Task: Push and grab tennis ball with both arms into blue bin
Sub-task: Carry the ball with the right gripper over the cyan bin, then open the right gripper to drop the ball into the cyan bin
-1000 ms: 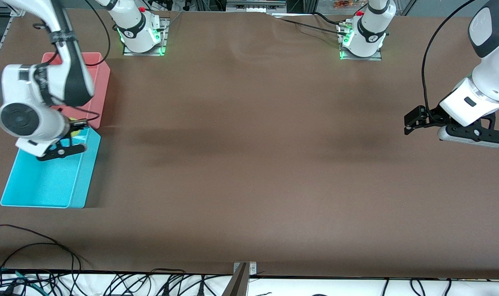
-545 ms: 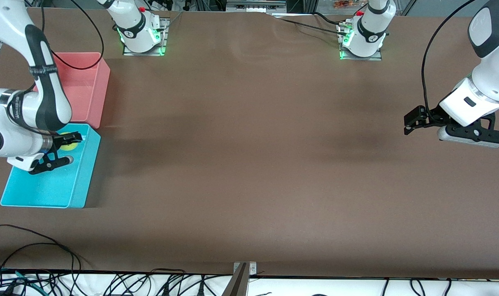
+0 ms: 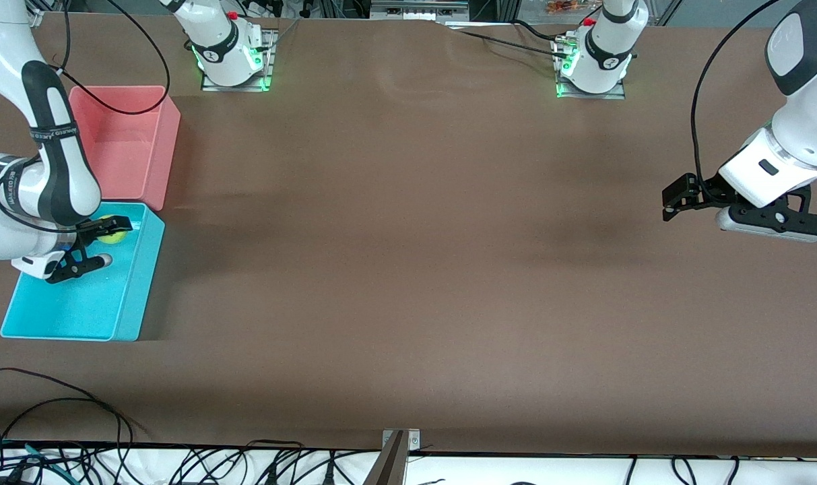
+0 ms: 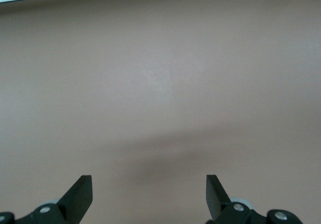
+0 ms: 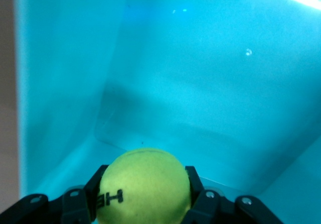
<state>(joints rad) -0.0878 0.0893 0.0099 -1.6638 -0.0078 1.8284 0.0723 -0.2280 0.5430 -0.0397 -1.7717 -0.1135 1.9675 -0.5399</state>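
Lower now: tennis ball (image 5: 144, 186) in right hand (image 3: 108, 231)

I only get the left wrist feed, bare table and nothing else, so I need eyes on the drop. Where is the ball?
Observer: The right claw is shut on the ball, over the blue bin.
Operator: Which end of the bin?
Observer: The end beside the pink bin, farther from the front camera.
Operator: And my left claw?
Observer: The left claw waits open above bare table at its own end.
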